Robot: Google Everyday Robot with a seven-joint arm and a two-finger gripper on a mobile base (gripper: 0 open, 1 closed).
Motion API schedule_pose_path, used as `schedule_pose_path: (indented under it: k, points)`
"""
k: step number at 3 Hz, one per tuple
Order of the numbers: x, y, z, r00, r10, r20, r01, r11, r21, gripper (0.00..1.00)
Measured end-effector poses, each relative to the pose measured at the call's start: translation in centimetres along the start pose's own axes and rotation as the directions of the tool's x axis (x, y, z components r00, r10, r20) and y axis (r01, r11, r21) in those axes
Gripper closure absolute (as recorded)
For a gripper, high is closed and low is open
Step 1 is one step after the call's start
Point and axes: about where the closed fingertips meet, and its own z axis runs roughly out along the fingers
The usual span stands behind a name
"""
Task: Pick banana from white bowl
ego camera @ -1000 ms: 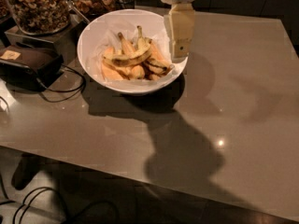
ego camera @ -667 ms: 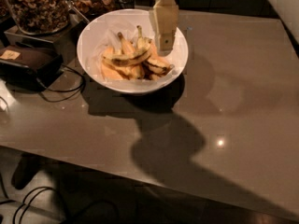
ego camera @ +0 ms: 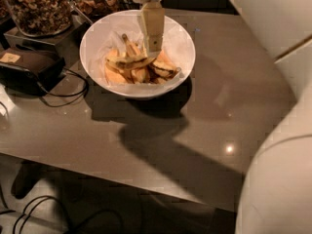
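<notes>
A large white bowl [ego camera: 181, 67] stands at the back of the grey table [ego camera: 161, 140]. Several spotted yellow bananas [ego camera: 131, 65] lie in it. My gripper [ego camera: 153, 48] hangs straight down from above into the bowl, its cream fingers [ego camera: 152, 26] just over the top banana near the bowl's middle. Contact with the banana cannot be made out.
Glass jars of nuts [ego camera: 39, 6] stand at the back left. A dark box [ego camera: 29, 65] with black cables [ego camera: 63, 94] lies left of the bowl. My white arm [ego camera: 278, 179] fills the right edge. The floor with cables shows under the table's front edge.
The gripper has moved left from the bowl's right rim to above the bananas in the middle. The view has not shifted, and the bowl sits in the same place.
</notes>
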Motion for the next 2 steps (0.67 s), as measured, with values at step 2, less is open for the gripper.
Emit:
schedule_pose_path:
  k: [2]
  points:
    - [-0.5, 0.1, 3.2, 1.0, 0.004, 0.016, -0.003, 0.9983, -0.058, 0.19]
